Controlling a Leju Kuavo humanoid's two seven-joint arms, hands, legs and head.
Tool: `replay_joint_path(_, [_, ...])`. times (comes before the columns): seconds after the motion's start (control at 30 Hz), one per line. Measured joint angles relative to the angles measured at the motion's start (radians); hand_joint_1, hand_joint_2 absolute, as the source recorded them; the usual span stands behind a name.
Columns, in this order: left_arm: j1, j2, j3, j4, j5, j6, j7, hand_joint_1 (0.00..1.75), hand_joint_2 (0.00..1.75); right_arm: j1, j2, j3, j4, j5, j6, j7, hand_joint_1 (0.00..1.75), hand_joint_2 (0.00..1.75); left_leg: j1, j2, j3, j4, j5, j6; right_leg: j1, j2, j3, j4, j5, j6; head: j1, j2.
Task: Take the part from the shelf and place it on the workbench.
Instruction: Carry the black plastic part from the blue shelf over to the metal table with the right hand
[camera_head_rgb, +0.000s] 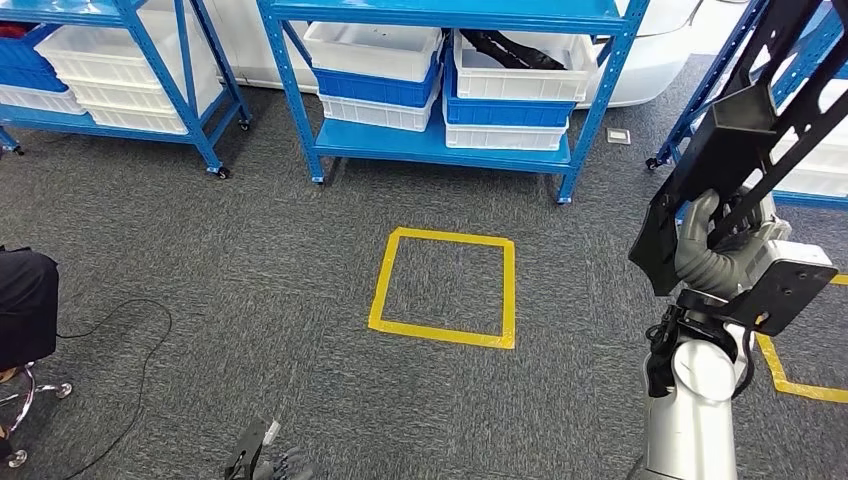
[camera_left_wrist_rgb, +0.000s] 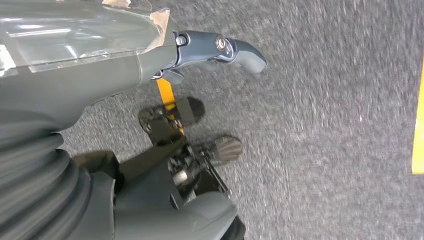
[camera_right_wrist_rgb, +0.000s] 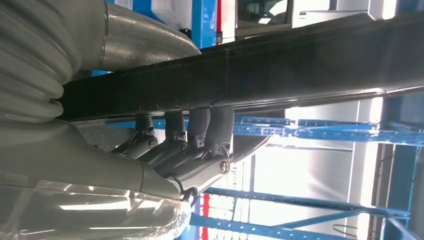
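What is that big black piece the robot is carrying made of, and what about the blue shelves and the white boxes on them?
The black part in the right hand looks like stamped or moulded sheet, metal or hard plastic, satin black; thin folded edges show, but the look leaves it open. The blue shelf seems painted steel: slotted uprights, glossy coat. The white bins look like moulded plastic, smooth and slightly translucent.

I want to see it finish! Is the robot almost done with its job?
About halfway. Done: the right hand already grips the black part, lifted clear of the blue shelves. In hand: carrying it over the carpet, the left hand hanging empty. Left: setting it down on a workbench.
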Motion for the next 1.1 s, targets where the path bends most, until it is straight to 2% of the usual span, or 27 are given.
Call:
replay_joint_path(0.03, [-0.001, 0.000, 0.000, 0.000, 0.000, -0.001, 0.000, 0.00, 1.75, 0.001, -0.003, 0.000, 0.000, -0.002, -0.002, -0.002, 1.75, 1.75, 0.002, 0.002, -0.004, -0.006, 0.012, 0.007, 0.001, 0.001, -0.011, 0.019, -0.013, 0.001, 0.002, 0.000])
replay_joint_path(0.07, [-0.002, -0.001, 0.000, 0.000, 0.000, -0.003, 0.000, 0.00, 1.75, 0.003, -0.008, 0.000, 0.000, -0.003, -0.004, -0.004, 1.75, 1.75, 0.004, 0.004, -0.011, -0.010, 0.025, 0.012, 0.002, 0.003, -0.029, 0.059, -0.040, -0.002, 0.004, 0.000])
replay_joint_path(0.13, [-0.003, 0.000, 0.001, 0.000, 0.000, -0.006, 0.002, 0.00, 1.75, 0.007, -0.017, 0.000, 0.001, -0.006, -0.009, -0.005, 1.75, 1.75, 0.004, 0.006, -0.032, -0.010, 0.044, 0.018, 0.001, 0.006, -0.080, 0.194, -0.119, -0.008, 0.007, 0.000])
replay_joint_path(0.17, [-0.003, 0.000, 0.001, 0.000, 0.000, -0.008, 0.003, 0.00, 1.75, 0.010, -0.020, 0.000, 0.001, -0.006, -0.011, -0.005, 1.75, 1.75, 0.004, 0.006, -0.041, -0.009, 0.052, 0.017, 0.000, 0.006, -0.098, 0.255, -0.147, -0.006, 0.008, 0.000])
replay_joint_path(0.2, [-0.003, -0.001, 0.001, 0.000, 0.001, -0.010, 0.005, 0.00, 1.75, 0.013, -0.022, 0.000, 0.002, -0.006, -0.012, -0.005, 1.75, 1.75, 0.004, 0.007, -0.049, -0.008, 0.059, 0.015, -0.001, 0.006, -0.100, 0.286, -0.162, -0.001, 0.008, 0.000])
replay_joint_path(0.23, [-0.003, -0.001, 0.001, 0.000, 0.001, -0.012, 0.005, 0.00, 1.75, 0.015, -0.023, 0.000, 0.003, -0.007, -0.013, -0.005, 1.75, 1.75, 0.004, 0.007, -0.056, -0.007, 0.066, 0.013, -0.001, 0.006, -0.080, 0.275, -0.161, 0.006, 0.008, 0.000])
replay_joint_path(0.27, [-0.003, -0.001, 0.001, 0.000, 0.001, -0.013, 0.006, 0.00, 1.75, 0.016, -0.024, 0.000, 0.003, -0.007, -0.013, -0.005, 1.75, 1.75, 0.005, 0.007, -0.061, -0.005, 0.070, 0.010, -0.002, 0.006, -0.039, 0.222, -0.147, 0.015, 0.009, 0.000])
replay_joint_path(0.3, [-0.003, -0.001, 0.001, 0.000, 0.002, -0.013, 0.006, 0.00, 1.75, 0.016, -0.024, 0.000, 0.003, -0.007, -0.013, -0.005, 1.75, 1.75, 0.005, 0.007, -0.066, -0.001, 0.073, 0.007, -0.004, 0.005, 0.013, 0.143, -0.130, 0.022, 0.009, 0.000])
replay_joint_path(0.33, [-0.004, -0.001, 0.001, 0.000, 0.002, -0.014, 0.006, 0.00, 1.75, 0.015, -0.025, 0.000, 0.004, -0.007, -0.013, -0.005, 1.75, 1.75, 0.003, 0.007, -0.072, 0.004, 0.075, 0.004, -0.004, 0.006, 0.059, 0.071, -0.117, 0.024, 0.009, 0.000])
replay_joint_path(0.37, [-0.004, -0.001, 0.001, 0.000, 0.003, -0.014, 0.006, 0.00, 1.75, 0.015, -0.026, 0.000, 0.004, -0.007, -0.013, -0.006, 1.75, 1.75, 0.000, 0.007, -0.078, 0.009, 0.075, 0.001, -0.006, 0.006, 0.090, 0.019, -0.108, 0.021, 0.009, 0.000])
replay_joint_path(0.4, [-0.005, 0.000, 0.001, 0.000, 0.004, -0.014, 0.006, 0.00, 1.75, 0.015, -0.026, 0.000, 0.004, -0.007, -0.013, -0.006, 1.75, 1.75, -0.003, 0.007, -0.084, 0.014, 0.077, 0.002, -0.006, 0.007, 0.102, -0.007, -0.107, 0.015, 0.008, 0.000])
replay_joint_path(0.5, [-0.005, 0.003, 0.002, 0.000, 0.007, -0.015, 0.004, 0.00, 1.75, 0.016, -0.026, -0.001, 0.005, -0.008, -0.015, -0.006, 1.75, 1.75, -0.005, 0.006, -0.095, 0.015, 0.086, 0.013, -0.003, 0.009, 0.096, -0.010, -0.100, 0.000, 0.005, 0.000])
replay_joint_path(0.67, [-0.005, 0.005, 0.002, 0.000, 0.012, -0.017, -0.001, 0.00, 1.75, 0.015, -0.026, -0.001, 0.005, -0.007, -0.015, -0.006, 1.75, 1.75, 0.000, 0.006, -0.096, 0.007, 0.098, -0.002, 0.004, 0.008, 0.091, -0.010, -0.092, -0.013, 0.005, 0.000])
replay_joint_path(0.9, [-0.005, 0.006, 0.002, 0.001, 0.012, -0.018, -0.001, 0.00, 1.75, 0.015, -0.026, -0.001, 0.005, -0.007, -0.015, -0.006, 1.75, 1.75, 0.003, 0.006, -0.100, 0.004, 0.106, -0.016, 0.008, 0.008, 0.086, -0.008, -0.088, -0.020, 0.006, 0.000])
replay_joint_path(1.1, [-0.005, 0.006, 0.002, 0.001, 0.012, -0.020, -0.004, 0.00, 1.75, 0.015, -0.025, -0.001, 0.005, -0.004, -0.018, -0.005, 1.75, 1.75, 0.000, 0.005, -0.105, 0.004, 0.108, -0.019, 0.007, 0.008, 0.080, -0.008, -0.084, -0.021, 0.006, 0.000])
